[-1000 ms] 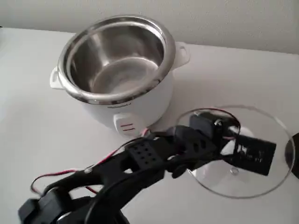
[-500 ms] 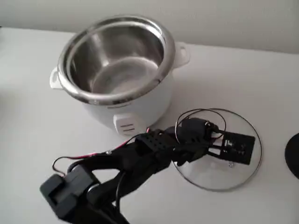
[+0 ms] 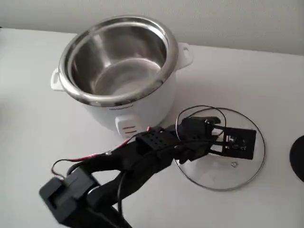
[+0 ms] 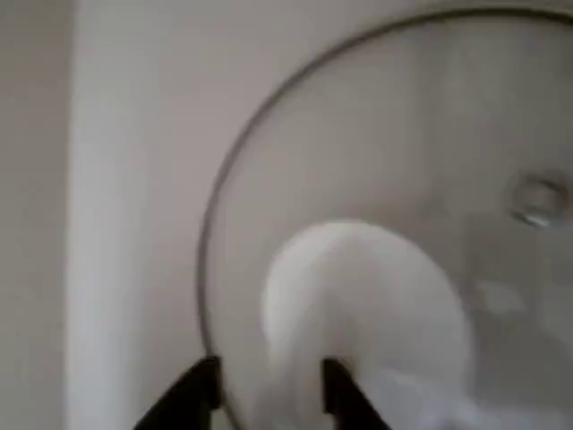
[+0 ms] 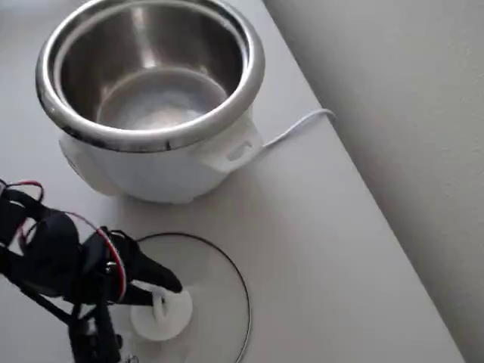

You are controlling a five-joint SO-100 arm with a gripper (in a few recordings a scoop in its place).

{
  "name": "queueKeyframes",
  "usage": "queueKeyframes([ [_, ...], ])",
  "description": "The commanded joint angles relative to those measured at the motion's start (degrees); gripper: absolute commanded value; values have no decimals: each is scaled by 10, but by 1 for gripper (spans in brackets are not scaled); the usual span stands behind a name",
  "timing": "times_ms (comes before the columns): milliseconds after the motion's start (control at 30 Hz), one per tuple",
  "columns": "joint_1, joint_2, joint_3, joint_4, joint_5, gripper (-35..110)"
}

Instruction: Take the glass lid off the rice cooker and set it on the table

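Lid is down on the table now.

I am looking at my gripper (image 5: pixel 162 291): its fingers are sitting around the white knob (image 5: pixel 162 314), but I cannot tell if they are squeezing it. A moment ago the lid (image 3: pixel 223 164) was hanging higher; now it is lying flat on the table (image 3: pixel 38 118), beside the open cooker (image 3: pixel 118 71). Letting go looks next.

No text, brand or number can be read in any of these views. On the near front face of the rice cooker (image 3: pixel 121 102) in the fixed view, a faint grey line of lettering sits just above the switch, too blurred to make out. On the switch (image 3: pixel 127 127) itself are short red marks that look like stripes or tiny characters, also too small to read.
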Motion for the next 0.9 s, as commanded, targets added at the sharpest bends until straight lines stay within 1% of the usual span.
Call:
queueKeyframes([
  [0,-5,76,-11,117,-11,16],
  [300,-7,319,-3,295,-14,15],
  [400,-29,413,-3,364,-10,9],
  [467,-53,471,-3,414,-6,1],
  [533,-77,515,-2,468,22,0],
  [600,-105,547,0,518,70,0],
  [667,-130,583,29,534,125,0],
  [800,-186,690,150,525,138,0],
  [867,-214,774,224,526,136,0],
])
